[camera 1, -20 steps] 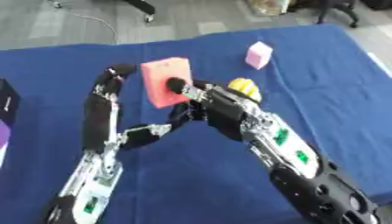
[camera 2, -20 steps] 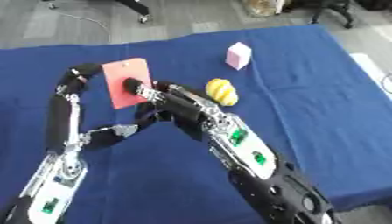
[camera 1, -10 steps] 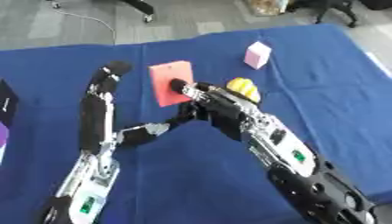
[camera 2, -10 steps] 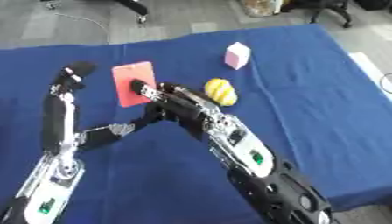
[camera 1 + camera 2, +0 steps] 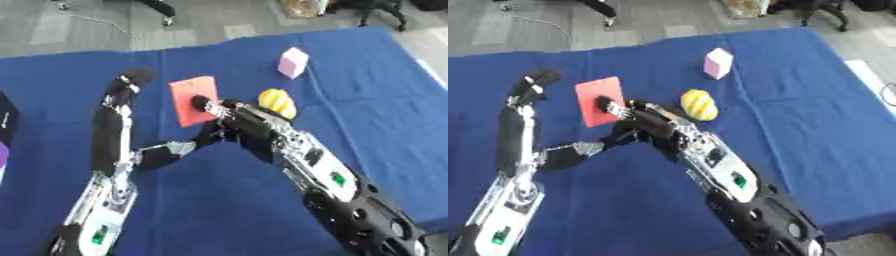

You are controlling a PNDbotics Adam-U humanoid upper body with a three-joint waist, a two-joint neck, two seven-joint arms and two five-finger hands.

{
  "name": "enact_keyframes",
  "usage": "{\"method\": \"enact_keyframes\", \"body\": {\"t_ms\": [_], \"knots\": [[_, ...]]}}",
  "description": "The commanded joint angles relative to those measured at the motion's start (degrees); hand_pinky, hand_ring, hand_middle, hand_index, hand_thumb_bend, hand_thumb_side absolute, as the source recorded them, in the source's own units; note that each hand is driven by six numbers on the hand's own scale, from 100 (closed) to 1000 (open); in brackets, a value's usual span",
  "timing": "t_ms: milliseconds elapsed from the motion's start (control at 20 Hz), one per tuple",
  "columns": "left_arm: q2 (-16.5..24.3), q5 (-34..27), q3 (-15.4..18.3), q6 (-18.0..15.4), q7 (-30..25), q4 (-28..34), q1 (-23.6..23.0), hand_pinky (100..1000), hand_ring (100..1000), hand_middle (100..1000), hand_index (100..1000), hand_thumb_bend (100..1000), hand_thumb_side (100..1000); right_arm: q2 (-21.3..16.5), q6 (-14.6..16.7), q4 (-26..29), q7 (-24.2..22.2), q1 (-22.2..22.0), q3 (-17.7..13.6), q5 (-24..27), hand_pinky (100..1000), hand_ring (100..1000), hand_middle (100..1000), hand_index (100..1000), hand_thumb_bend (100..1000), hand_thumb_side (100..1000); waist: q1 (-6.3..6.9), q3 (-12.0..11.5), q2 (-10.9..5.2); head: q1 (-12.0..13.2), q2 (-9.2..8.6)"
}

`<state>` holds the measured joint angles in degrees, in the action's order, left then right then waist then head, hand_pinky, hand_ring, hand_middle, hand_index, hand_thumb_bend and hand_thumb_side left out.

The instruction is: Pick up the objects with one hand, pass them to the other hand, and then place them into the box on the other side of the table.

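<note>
1. Black and silver arms are seen nearest, both coming up from the bottom over the blue table (image 5: 367,100).
2. The left hand (image 5: 179,148) is found on the left side, to the left of the red block. It looks small and dark, and it cannot be told if its fingers are spread or curled.
3. The right hand (image 5: 208,106) is reached forward, and its fingertips are laid on the red block (image 5: 188,92). The block is held, not only touched.
4. The red block is held up above the table by the right hand, a bit to the left. Its long side is pointed away from the robot, leaning a little.
5. The block is judged to be the thing being worked on now. It is held right at the tip of the right hand, and the left hand is close to the left of it, so a pass from right to left looks like a short one.
6. A yellow fruit (image 5: 697,104) is seen just to the right of the right hand, not touched.
7. A pink block (image 5: 717,62) is seen farther back, well apart from both hands.
8. A dark box is partly seen at the far left.
</note>
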<state>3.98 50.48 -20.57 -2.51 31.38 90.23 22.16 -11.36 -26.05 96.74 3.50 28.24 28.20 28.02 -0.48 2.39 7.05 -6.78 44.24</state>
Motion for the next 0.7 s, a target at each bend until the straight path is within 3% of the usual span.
{"method": "enact_keyframes", "body": {"t_ms": [50,700], "knots": [[0.43,-0.64,-0.36,-0.49,-0.61,1.19,1.04,613,801,744,802,1000,344,-0.71,-0.08,0.64,-0.84,1.06,0.08,-0.17,689,607,448,446,100,542,-0.70,0.08,-1.00,-0.18,-0.12],[0.16,-0.83,-0.96,-0.45,-1.14,0.96,1.63,610,798,741,800,1000,325,-1.23,-0.72,1.15,-3.79,1.35,1.11,-0.55,687,606,446,444,100,544,-0.74,0.06,-0.97,-0.37,-0.12]]}}
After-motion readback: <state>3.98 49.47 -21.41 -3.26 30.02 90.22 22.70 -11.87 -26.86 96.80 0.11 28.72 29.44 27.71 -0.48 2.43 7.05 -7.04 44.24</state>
